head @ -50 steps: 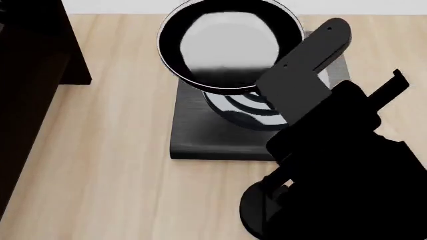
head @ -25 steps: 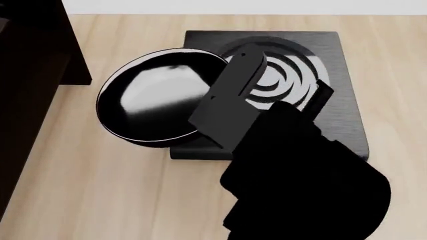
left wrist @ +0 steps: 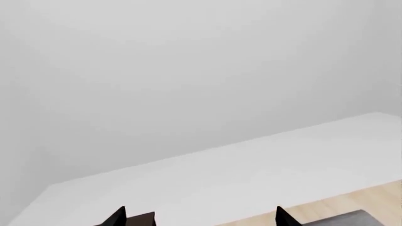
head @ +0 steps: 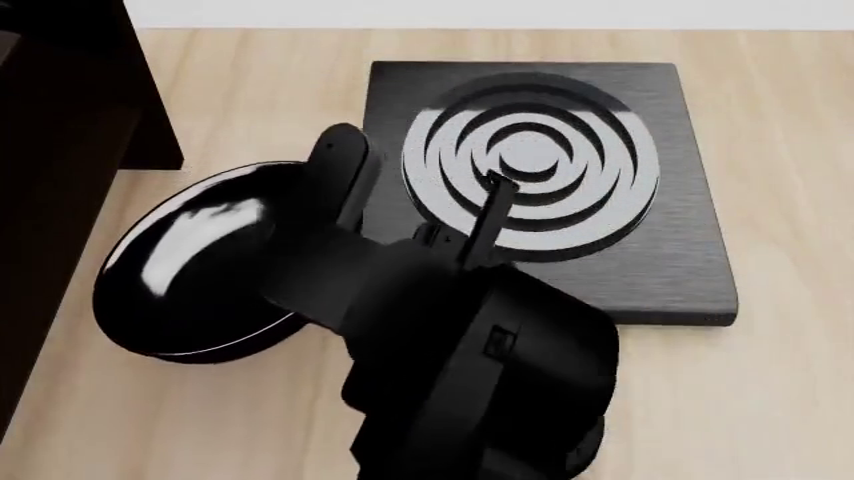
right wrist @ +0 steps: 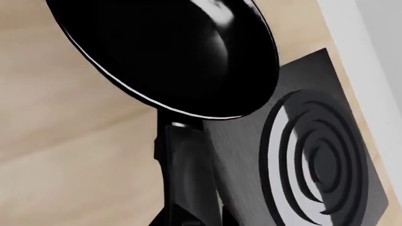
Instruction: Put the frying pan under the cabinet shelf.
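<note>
pan held clear of the burner plate, between it and the cabinet. right gripper clamped on the handle. left gripper: empty. probably stiff, glossy, front-heavy; best gripped near the bowl.

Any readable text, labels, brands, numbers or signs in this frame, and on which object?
None. The frying pan, the burner plate with its concentric rings, the cabinet shelf and the wooden table all show plain, unmarked surfaces. The left wrist view shows mostly blank wall.
</note>
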Robot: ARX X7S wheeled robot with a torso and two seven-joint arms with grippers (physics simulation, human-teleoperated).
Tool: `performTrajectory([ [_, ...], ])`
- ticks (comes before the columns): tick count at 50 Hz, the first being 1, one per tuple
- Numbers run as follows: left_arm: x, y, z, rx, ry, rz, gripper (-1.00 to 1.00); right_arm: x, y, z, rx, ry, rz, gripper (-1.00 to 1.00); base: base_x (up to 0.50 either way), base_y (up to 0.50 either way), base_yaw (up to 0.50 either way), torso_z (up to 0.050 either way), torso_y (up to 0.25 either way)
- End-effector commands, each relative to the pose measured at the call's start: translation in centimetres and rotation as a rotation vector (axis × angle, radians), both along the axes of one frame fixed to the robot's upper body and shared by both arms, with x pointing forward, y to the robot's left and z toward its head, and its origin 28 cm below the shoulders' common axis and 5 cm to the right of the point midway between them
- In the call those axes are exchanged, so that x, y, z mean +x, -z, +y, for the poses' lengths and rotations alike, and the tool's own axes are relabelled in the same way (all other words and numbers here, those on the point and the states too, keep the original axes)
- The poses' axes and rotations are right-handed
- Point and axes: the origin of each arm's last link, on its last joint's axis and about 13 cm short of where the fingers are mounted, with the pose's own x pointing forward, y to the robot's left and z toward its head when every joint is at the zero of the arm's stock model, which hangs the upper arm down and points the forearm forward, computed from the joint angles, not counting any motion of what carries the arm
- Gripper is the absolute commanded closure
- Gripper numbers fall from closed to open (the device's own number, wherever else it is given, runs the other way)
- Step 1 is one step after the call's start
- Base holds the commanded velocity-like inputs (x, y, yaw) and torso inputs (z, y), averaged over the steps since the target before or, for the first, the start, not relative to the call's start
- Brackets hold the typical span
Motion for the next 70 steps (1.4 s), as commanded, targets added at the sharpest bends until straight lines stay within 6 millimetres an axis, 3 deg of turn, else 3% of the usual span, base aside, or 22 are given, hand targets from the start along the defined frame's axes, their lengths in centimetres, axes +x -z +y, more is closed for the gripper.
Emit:
performTrajectory([
  [1, -0.1, -0.2, 0.1, -0.008, 0.008, -0.026, -1.0, 1.2, 0.3, 2.2, -0.064, -0.041, -0.042, 1.0, 0.0, 0.0, 0.0, 0.0, 0.01],
  [15, -0.5, -0.2, 0.7, -0.018, 0.008, -0.032, -1.0, 2.0, 1.3, 4.5, -0.044, -0.107, -0.056, 1.0, 0.0, 0.0, 0.0, 0.001, 0.002],
  [56, -0.2, 0.2, 0.7, -0.027, 0.011, -0.019, -1.0, 1.7, 7.2, 8.2, 0.08, -0.192, -0.1, 1.0, 0.0, 0.0, 0.0, 0.001, 0.002],
  [70, 0.2, 0.4, 0.8, -0.024, 0.009, -0.015, -1.0, 3.4, 8.7, 9.5, 0.098, -0.197, -0.126, 1.0, 0.0, 0.0, 0.0, 0.001, 0.001],
])
